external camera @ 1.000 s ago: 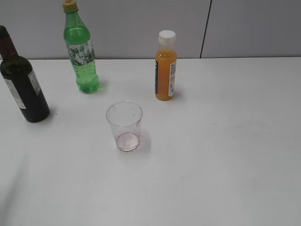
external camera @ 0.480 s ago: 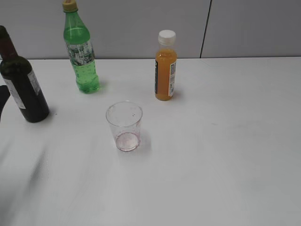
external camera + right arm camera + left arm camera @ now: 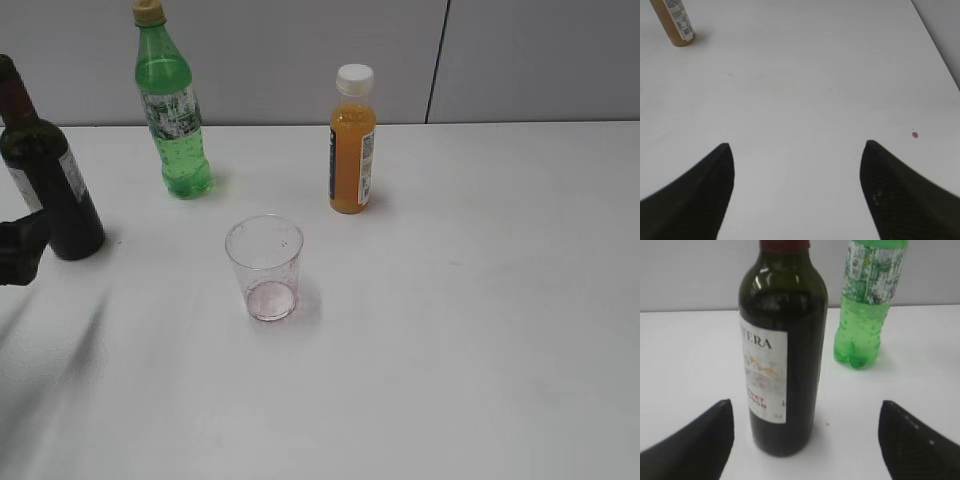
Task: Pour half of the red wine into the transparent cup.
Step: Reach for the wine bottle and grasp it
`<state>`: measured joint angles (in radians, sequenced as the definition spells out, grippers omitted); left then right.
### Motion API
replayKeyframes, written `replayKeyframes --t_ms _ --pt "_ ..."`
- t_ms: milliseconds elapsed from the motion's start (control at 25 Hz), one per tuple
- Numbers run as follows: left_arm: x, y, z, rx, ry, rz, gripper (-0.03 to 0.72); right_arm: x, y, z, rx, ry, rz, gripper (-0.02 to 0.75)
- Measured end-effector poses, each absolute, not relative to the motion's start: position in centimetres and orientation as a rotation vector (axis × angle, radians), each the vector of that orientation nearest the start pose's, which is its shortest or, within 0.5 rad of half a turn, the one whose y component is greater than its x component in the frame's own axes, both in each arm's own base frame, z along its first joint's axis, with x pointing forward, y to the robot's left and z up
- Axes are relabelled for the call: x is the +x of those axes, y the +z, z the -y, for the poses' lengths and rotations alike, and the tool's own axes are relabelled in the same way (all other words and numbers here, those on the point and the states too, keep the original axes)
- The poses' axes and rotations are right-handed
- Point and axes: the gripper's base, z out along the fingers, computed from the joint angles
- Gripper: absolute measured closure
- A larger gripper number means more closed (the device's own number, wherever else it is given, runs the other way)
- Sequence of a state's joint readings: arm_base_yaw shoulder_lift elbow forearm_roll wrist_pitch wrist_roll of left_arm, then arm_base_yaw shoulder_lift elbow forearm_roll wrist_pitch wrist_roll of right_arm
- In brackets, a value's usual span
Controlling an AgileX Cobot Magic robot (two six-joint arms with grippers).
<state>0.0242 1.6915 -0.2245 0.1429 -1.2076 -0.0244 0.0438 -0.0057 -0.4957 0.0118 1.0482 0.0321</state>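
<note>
Left claw (image 3: pixel 805 440): fingers apart, just short of the wine bottle (image 3: pixel 782 345), not touching.
Right claw (image 3: pixel 795 190): fingers apart, over bare table (image 3: pixel 805 90).
Cup (image 3: pixel 265 267): upright, mid-table, right of the wine bottle.

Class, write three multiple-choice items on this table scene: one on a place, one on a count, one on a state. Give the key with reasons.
1. The clear plastic cup stands: A) in front of the bottles B) behind them C) on its side.
2. Bottles on the white table: A) two B) three C) four.
3. The left gripper is: A) shut on the dark green glass wine bottle B) open, not touching it C) out of view.

A: cup nearest the camera.
B: wine, bright green plastic soda bottle, orange juice bottle.
B: gaps beside the bottle.
</note>
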Motion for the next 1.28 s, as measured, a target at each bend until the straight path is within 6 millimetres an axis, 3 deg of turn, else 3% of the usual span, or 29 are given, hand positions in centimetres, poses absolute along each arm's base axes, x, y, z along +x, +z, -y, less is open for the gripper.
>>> replayKeyframes --t_ms 480,960,1280 --pt "28.3 13.1 0.5 0.092 -0.072 -1.709 -0.004 -0.5 27.7 -0.1 -0.011 0.063 -2.031 0.147" --pt "31.4 11.7 1.4 0.026 -0.102 -1.701 -0.004 -0.5 27.7 -0.1 -0.013 0.062 -2.031 0.147" --pt "32.4 10.7 1.7 -0.072 -0.061 -1.708 -0.004 -0.5 27.7 -0.1 -0.011 0.062 -2.031 0.147"
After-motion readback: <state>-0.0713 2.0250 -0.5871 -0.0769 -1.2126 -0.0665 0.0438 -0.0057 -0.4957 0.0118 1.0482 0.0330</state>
